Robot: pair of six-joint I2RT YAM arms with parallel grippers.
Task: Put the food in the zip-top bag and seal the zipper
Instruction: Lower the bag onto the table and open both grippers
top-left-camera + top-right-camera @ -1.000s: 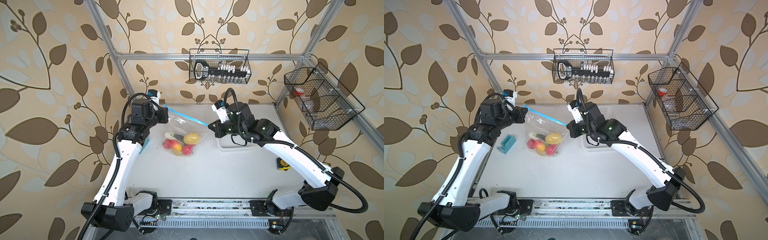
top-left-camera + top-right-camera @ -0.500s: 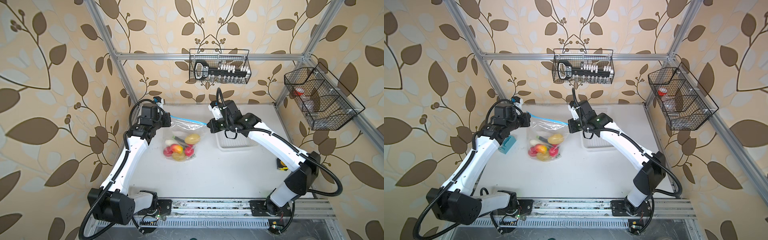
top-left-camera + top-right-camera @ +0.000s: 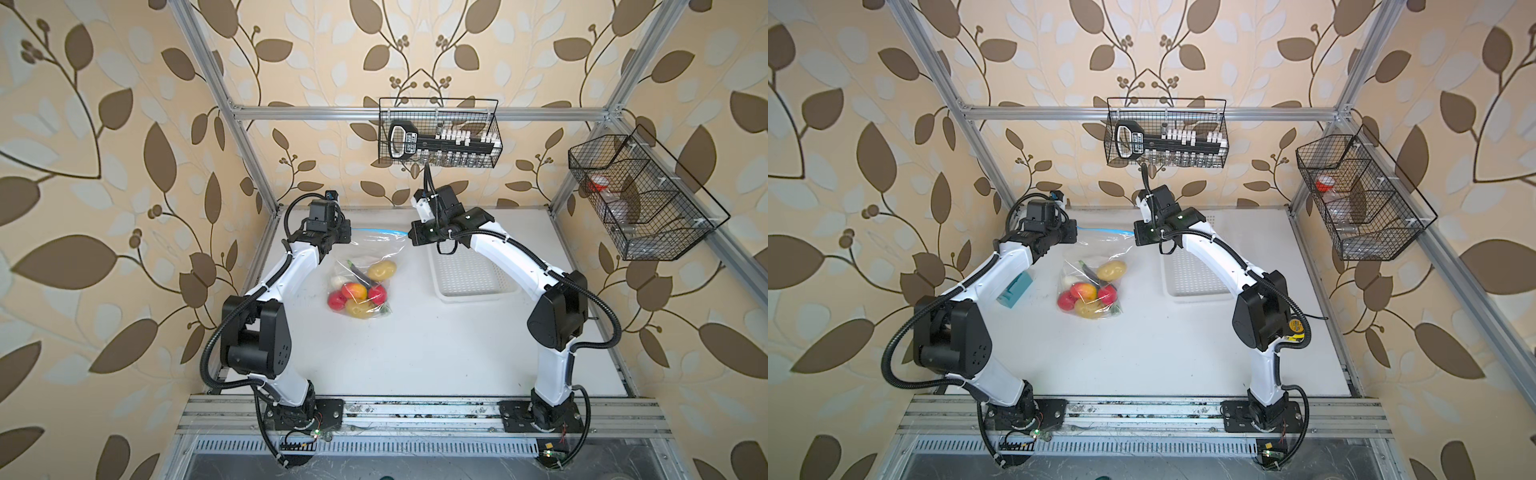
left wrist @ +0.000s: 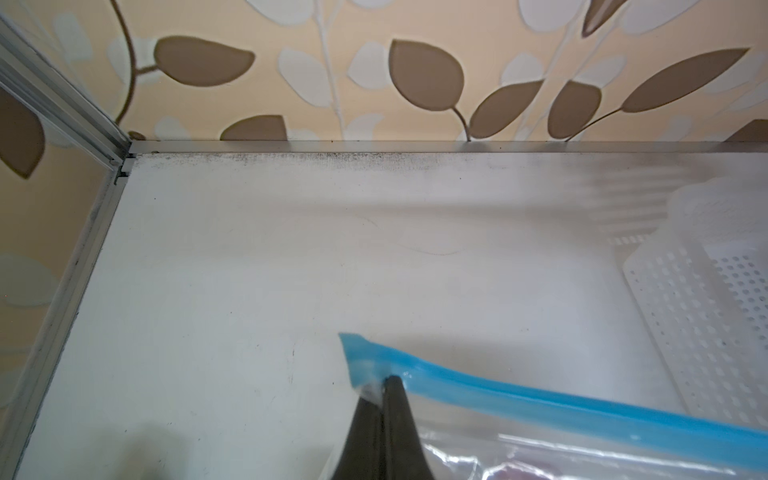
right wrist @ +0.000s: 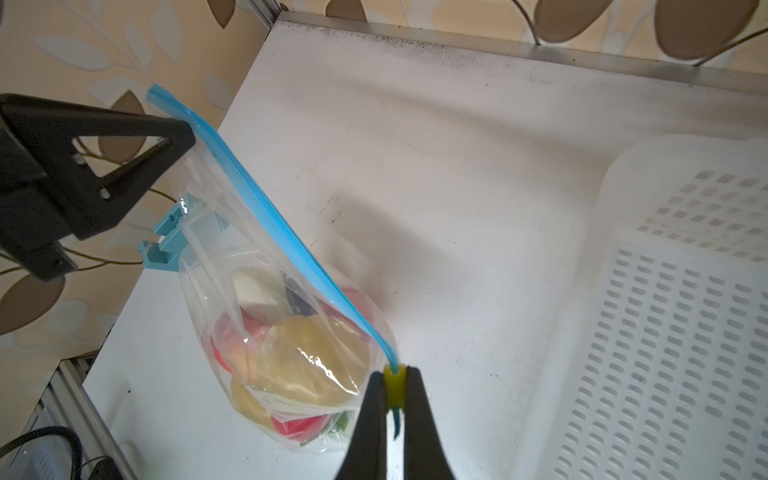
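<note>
At the far left a teal block (image 3: 1016, 289) lies on the tabletop (image 3: 415, 353) beside the left arm and plays no part in the work. The left tool (image 4: 382, 386) is pinched narrow on the near corner of the zip-top bag (image 3: 365, 266), its tips closed on the clear film just under the blue strip. From there the bag is stretched across the back of the tabletop between the two arms. The food (image 3: 359, 293) is bunched in its sagging bottom: potatoes, red pieces, a mango, something dark and something white can be made out through the plastic. Whether the bottom rests on the tabletop or hangs just clear I cannot tell. The zipper (image 5: 266, 208) runs taut as one flat blue band, with no gap showing between its lips along the visible length. At its right end the right tool (image 5: 395, 374) is clamped tight on the yellow slider (image 5: 394, 386). Further right the white perforated basket (image 3: 473, 296) holds nothing, and no produce lies loose anywhere. So loading looks finished and the seal looks complete or very nearly so. What seems left is making sure the last stretch by the slider is shut, then setting the bag down and letting go.
</note>
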